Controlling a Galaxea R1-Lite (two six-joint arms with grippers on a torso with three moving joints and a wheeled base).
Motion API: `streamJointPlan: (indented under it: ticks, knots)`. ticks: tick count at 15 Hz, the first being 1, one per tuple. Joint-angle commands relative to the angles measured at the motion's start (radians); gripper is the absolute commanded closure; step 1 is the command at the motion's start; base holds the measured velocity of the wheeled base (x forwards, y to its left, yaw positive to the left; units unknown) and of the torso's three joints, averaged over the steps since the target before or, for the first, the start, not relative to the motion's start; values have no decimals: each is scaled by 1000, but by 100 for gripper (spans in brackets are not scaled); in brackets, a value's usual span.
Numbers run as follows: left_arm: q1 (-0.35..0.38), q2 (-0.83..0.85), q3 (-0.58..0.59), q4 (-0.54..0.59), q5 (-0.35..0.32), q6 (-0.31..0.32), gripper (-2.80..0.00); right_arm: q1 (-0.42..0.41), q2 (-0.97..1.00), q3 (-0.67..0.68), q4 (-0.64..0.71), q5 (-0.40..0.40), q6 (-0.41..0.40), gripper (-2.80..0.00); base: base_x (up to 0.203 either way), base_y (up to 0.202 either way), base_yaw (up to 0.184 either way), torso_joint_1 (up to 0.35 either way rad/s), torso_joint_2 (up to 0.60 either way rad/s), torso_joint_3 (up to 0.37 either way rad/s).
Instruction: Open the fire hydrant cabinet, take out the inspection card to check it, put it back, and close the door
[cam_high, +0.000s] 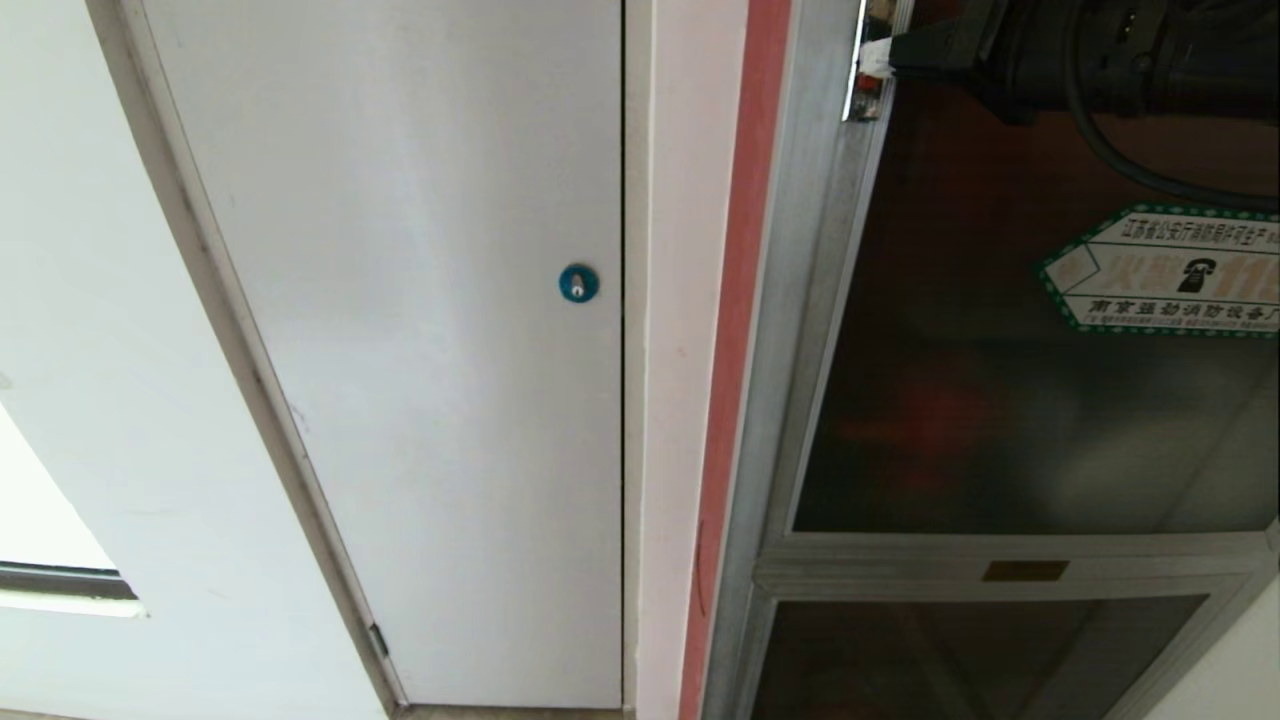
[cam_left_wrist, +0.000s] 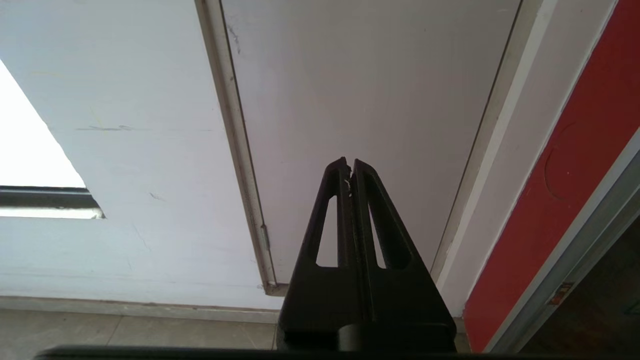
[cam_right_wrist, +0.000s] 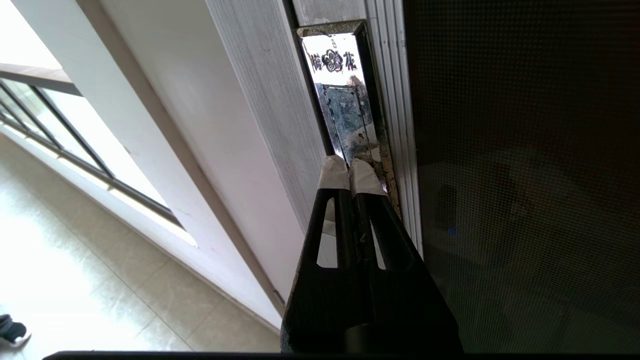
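The right claw (cam_high: 880, 55) is pressed shut, holding nothing, with its taped tips set against the shiny recessed latch (cam_right_wrist: 345, 100) in the left edge of the door (cam_high: 1020, 400). The door looks closed, flush in the silver frame of the cabinet (cam_high: 790, 300), so I judge the task is at its first step: getting the door open.

To do this well, the tips should hook into the recess and catch its edge, not slide over the polished metal. The pull should then come straight out from the cabinet face, slow and steady, so the tips do not slip off. Skidding onto the dark glass is the main risk.

In the right wrist view the latch lies just beyond the claw tips, touching or nearly so; I cannot tell which. The green-edged sticker (cam_high: 1170, 270) sits on the glass to the right of the claw. The card is not visible; it is presumably inside.

The left claw (cam_left_wrist: 350, 170) is closed and empty, parked facing the white door (cam_high: 420, 350) with the blue lock (cam_high: 578, 283), left of the cabinet
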Motion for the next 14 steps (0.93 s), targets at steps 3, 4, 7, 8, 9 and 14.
streamJointPlan:
  ticks: [3, 4, 7, 8, 9, 14]
  knots:
    - [1, 0, 6, 0, 1, 0, 0, 0, 1, -5, -3, -1, 0, 0, 0, 0, 0, 0, 0, 0]
    - [0, 0, 6, 0, 1, 0, 0, 0, 0, -5, -3, 0, 0, 0, 0, 0, 0, 0, 0, 0]
    - [0, 0, 6, 0, -1, 0, 0, 1, -21, 1, -2, 3, 0, 0, 0, 0, 0, 0, 0, 0]
    - [0, 0, 6, 0, 1, 0, 0, 2, -28, 0, -2, 5, 0, 0, 0, 0, 0, 0, 0, 0]
    - [0, 0, 6, 0, 1, 0, 0, 5, -31, 0, -2, 4, 0, 0, 0, 0, 0, 0, 0, 0]
    - [0, 1, 6, 0, 0, 0, 0, 9, -55, 6, 4, 7, 0, 0, 0, 0, 0, 0, 0, 0]
